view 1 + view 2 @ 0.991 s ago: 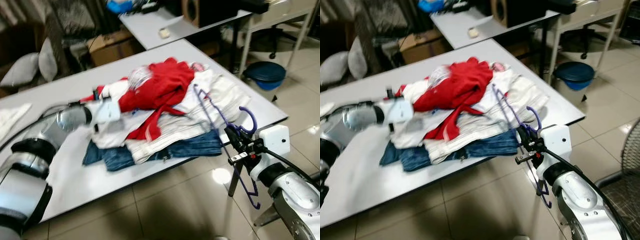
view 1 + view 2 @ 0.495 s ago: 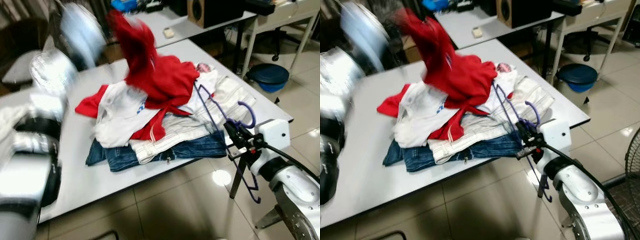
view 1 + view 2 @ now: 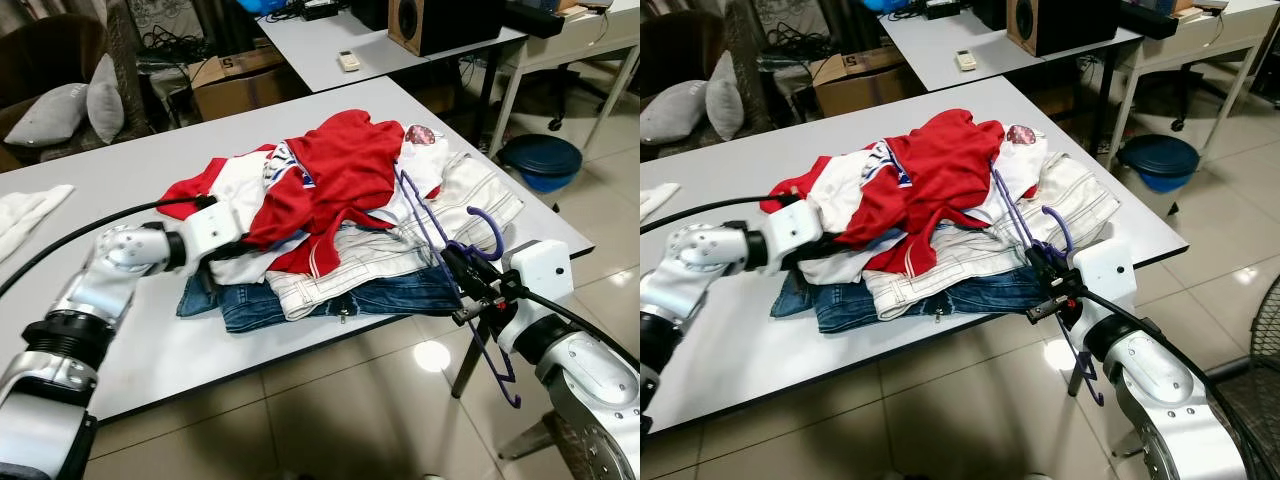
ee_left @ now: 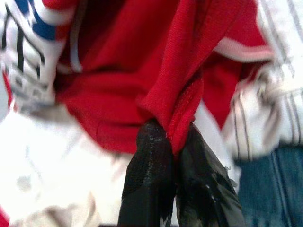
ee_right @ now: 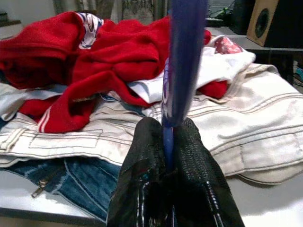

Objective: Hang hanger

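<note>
Half a second ago the left arm was flung high with the red garment [image 3: 335, 165] streaming up from it; now the arm is down on the table and the red cloth lies draped over the heap again.

White and long, the table [image 3: 130, 330] carries a pile of clothes: blue jeans [image 3: 300, 300] at the bottom, cream trousers [image 3: 400, 245] and a white shirt [image 3: 235, 185] above, red on top. A second table [image 3: 330, 45] behind bears a speaker [image 3: 445, 20] and a small remote [image 3: 348, 61]. A cardboard box [image 3: 235, 85] and grey cushions [image 3: 70, 105] sit along the back, and a blue bin [image 3: 540, 160] stands on the pale tiled floor [image 3: 330, 420] beyond the table's right corner.

The left gripper [image 4: 169, 137] rests at the pile's left edge; the head views hide its fingertips in cloth, but the left wrist view shows both black fingers pinched shut on a fold of the red garment. The right gripper [image 5: 166, 132] hangs off the table's near right corner, clamped on the purple hanger [image 3: 440, 225]. The head views show the hanger's whole frame, its top leaning on the clothes, its hook [image 3: 490, 225] curling beside the gripper and its lower bar dropping below the table edge. The right wrist view shows just a thick purple bar rising from between the closed fingers.
</note>
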Controlling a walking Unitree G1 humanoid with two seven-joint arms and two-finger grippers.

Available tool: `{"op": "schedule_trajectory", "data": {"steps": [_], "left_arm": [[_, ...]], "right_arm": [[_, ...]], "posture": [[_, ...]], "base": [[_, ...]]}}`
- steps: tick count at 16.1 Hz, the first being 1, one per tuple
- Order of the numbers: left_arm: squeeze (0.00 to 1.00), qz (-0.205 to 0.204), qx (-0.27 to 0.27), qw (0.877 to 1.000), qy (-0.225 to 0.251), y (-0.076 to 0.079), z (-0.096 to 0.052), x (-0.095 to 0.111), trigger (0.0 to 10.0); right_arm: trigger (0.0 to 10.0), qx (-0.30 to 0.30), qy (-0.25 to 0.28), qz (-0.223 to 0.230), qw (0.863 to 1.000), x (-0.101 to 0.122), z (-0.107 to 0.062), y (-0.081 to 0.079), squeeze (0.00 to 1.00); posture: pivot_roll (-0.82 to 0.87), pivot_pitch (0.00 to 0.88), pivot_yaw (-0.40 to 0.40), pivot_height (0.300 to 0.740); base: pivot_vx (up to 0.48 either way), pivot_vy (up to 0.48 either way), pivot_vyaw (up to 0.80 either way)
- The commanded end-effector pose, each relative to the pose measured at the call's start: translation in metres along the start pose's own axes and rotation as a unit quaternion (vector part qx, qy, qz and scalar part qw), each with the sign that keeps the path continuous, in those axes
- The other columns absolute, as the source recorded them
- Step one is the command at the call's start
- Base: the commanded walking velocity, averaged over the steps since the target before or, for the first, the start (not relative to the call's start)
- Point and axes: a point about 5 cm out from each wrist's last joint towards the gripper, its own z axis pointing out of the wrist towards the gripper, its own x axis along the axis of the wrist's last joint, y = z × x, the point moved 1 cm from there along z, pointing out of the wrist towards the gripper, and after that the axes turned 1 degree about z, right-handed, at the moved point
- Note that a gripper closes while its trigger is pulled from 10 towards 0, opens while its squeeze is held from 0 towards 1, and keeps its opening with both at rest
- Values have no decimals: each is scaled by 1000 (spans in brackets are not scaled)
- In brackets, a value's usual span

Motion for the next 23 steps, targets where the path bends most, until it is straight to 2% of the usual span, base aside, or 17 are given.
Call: {"op": "schedule_trajectory", "data": {"steps": [1, 2, 3, 4, 6, 8, 10, 11, 12, 13, 14, 16, 18, 19, 21, 22, 23], "left_arm": [[0, 1, 15, 1000, -4, -1, -3, -2, 0], [0, -38, 29, 998, 29, 1, -2, 6, 10000], [1000, -61, 25, 996, 66, 3, -3, 16, 10000], [1000, -91, 21, 986, 138, 5, -10, 37, 10000], [1000, -72, 34, 986, 147, -1, -20, 45, 10000], [1000, -38, 23, 995, 93, -1, -27, 37, 10000], [1000, 2, -29, 998, -50, 13, -38, 7, 10000], [1000, -2, -48, 996, -75, 18, -41, 2, 10000], [1000, -24, -84, 994, -70, 30, -43, 5, 10000], [1000, -44, -75, 996, -30, 31, -39, 14, 10000], [1000, -57, -34, 997, 26, 23, -33, 27, 10000], [1000, -56, 76, 993, 64, -4, -25, 39, 10000], [1000, -102, 156, 975, 125, -23, -20, 56, 10000], [1000, -124, 161, 968, 149, -21, -9, 64, 10000], [1000, -114, 122, 977, 136, -1, 10, 64, 10000], [153, -100, 99, 983, 115, 7, 15, 60, 10000], [0, -87, 92, 987, 103, 10, 16, 58, 10000]], "right_arm": [[10000, 21, 0, 3, 1000, 0, 3, -5, 0], [10000, 29, -4, 3, 1000, -1, 4, -7, 0], [10000, 33, -6, 2, 999, -2, 4, -8, 0], [10000, 38, -5, 0, 999, -1, 6, -7, 0], [10000, 38, -1, -2, 999, 2, 8, -3, 0], [10000, 40, -1, -3, 999, 1, 9, -3, 0], [10000, 42, -2, -3, 999, 0, 8, -4, 0], [10000, 42, -3, -3, 999, -1, 8, -5, 0], [10000, 41, -5, -2, 999, -2, 7, -5, 0], [10000, 40, -6, -1, 999, -3, 6, -5, 0], [10000, 37, -7, 1, 999, -3, 5, -5, 0], [10000, 34, -5, 1, 999, -2, 5, -4, 0], [10000, 32, -6, 0, 999, -3, 4, -4, 0], [10000, 25, -8, 0, 1000, -3, 3, -3, 0], [10000, 8, -4, 4, 1000, -1, -1, -3, 0], [10000, 3, 0, 5, 1000, 1, -4, -2, 0], [10000, 1, -1, 4, 1000, 1, -6, -2, 0]], "posture": [[-123, 0, 129, 740], [-120, 0, 114, 740], [-116, 0, 103, 740], [-114, 0, 96, 740], [-108, 0, 86, 740], [-103, 0, 85, 740], [-106, 0, 93, 740], [-107, 0, 93, 740], [-107, 0, 96, 740], [-107, 0, 97, 740], [-109, 0, 98, 740], [-119, 0, 106, 740], [-124, 0, 114, 740], [-134, 0, 125, 740], [-160, 0, 144, 740], [-167, 0, 154, 740], [-174, 0, 161, 740]], "base": [[0, 0, 0], [0, 0, 0], [0, 0, 0], [0, 0, 0], [0, 0, 0], [0, 0, 0], [0, 0, 0], [0, 0, 0], [0, 0, 0], [0, 0, 0], [0, 0, 0], [0, 0, 0], [0, 0, 0], [0, 0, 0], [0, 0, 0], [0, 0, 0], [0, 0, 0]]}}
